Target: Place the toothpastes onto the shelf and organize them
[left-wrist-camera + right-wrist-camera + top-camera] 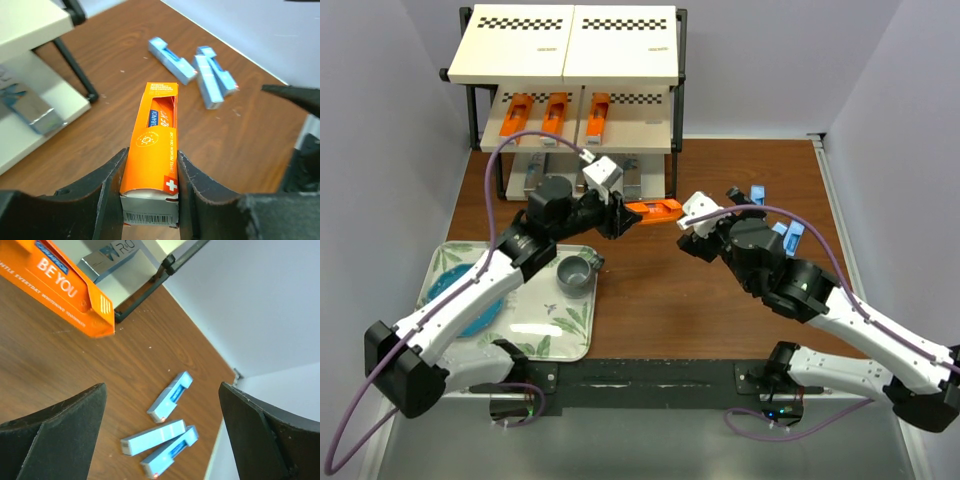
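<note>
**Item 1 – left fingers (112, 192).** Clamped on the orange toothpaste box (150, 150), one finger on each long side near its barcode end. The rest of the box juts out past the fingertips. From above I see it lying roughly level over the worktop (650, 300), just in front of the shelf (570, 45) near its right-hand post. The box is held well clear of the wood.

**Item 2 – right fingers (55, 440).** Spread wide, with nothing between them. They face the free end of the orange toothpaste box, near it but apart from it.

**Item 3 – light-blue boxes (152, 437).** Three, loose on the worktop towards the right wall. Two lie close side by side and the third is just beside them at an angle.

**Item 4 – shelf stock.** Three orange boxes (555, 112) sit in a row on the middle tier. Shiny metallic boxes (535, 175) are on the bottom tier, but I cannot make out how many.

**Item 5 – leaf-patterned tray (570, 330).** It sits at the near left, partly under the left arm, and carries a blue plate (445, 285) and a grey cup (575, 272).
</note>
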Controlling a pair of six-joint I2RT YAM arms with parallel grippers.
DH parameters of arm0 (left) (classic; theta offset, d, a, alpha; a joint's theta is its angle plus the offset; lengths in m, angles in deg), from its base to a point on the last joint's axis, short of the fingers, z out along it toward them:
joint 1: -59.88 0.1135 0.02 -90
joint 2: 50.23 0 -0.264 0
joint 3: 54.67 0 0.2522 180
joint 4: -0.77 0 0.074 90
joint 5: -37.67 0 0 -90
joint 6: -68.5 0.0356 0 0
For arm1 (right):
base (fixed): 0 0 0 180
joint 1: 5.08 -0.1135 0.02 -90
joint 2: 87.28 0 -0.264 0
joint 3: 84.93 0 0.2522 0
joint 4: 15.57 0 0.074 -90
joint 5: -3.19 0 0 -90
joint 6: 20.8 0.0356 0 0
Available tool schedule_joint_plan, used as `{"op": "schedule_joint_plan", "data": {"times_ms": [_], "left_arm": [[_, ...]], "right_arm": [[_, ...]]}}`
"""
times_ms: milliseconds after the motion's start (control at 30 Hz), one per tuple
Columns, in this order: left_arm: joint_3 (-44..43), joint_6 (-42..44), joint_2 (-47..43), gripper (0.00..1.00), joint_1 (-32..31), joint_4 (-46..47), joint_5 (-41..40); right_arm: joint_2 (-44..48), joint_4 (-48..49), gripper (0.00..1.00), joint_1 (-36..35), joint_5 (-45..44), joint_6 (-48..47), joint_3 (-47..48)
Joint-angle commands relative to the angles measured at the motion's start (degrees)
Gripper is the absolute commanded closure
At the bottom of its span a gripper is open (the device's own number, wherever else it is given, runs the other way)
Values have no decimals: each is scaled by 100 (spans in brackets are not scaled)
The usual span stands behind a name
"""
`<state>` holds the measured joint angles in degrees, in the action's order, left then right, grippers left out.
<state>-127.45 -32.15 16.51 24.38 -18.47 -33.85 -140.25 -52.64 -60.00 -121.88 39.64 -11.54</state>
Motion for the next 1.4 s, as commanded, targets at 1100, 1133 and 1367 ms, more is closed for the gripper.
{"op": "schedule_joint_plan", "data": {"times_ms": [1100, 1133, 1367], "left_arm": [[-1092, 1461, 3037, 99, -343, 6085, -4809], [-1337, 1444, 3290, 99, -343, 5998, -4940], [-2341, 1575, 4355, 98, -352, 6032, -5609]], "right_arm": [[251, -772, 2, 3127, 1318, 3888, -356], [278, -754, 2, 3136, 1353, 3905, -382], [498, -649, 2, 3145, 1538, 3958, -611]]}}
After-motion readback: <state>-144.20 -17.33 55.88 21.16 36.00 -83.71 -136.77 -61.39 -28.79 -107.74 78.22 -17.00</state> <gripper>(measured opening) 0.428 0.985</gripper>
